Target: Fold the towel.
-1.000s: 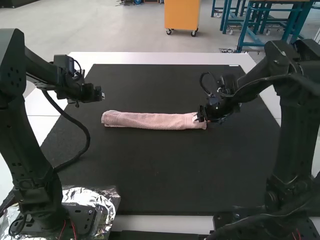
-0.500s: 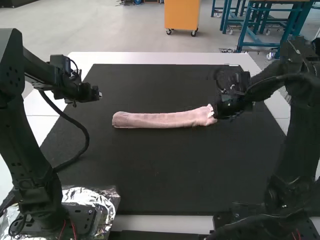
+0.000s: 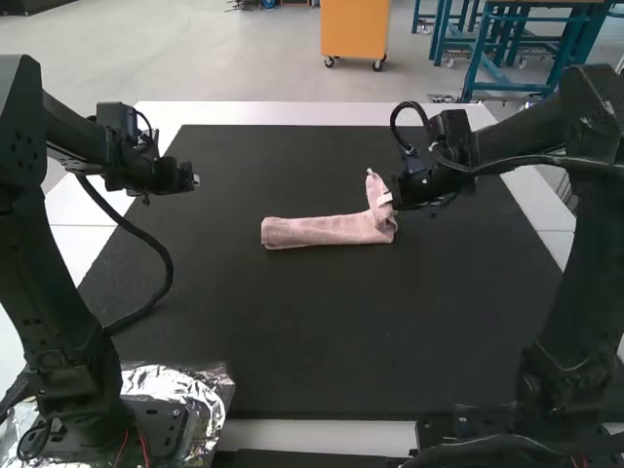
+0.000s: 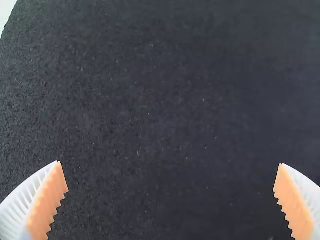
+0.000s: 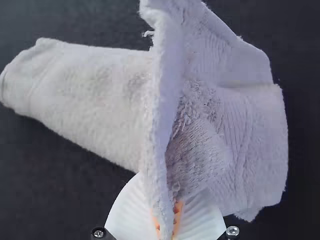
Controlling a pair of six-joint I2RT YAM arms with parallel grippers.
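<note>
The right gripper had its fingers pinched on an edge of the towel, a narrow strip near the middle of the mat, one end raised. This seemed the lengthwise-halving step, calling for that end to be carried over and laid flat. The right arm reached inward, wrist low; the left gripper hung well apart, fingers spread, empty.

Left arm: upright, we note, the forearm sloping inward and down.
Left end effector: we see ribbed fingers spread wide.
Right arm: upright, forearm bent inward.
Right end effector: we find its fingers drawn together.
</note>
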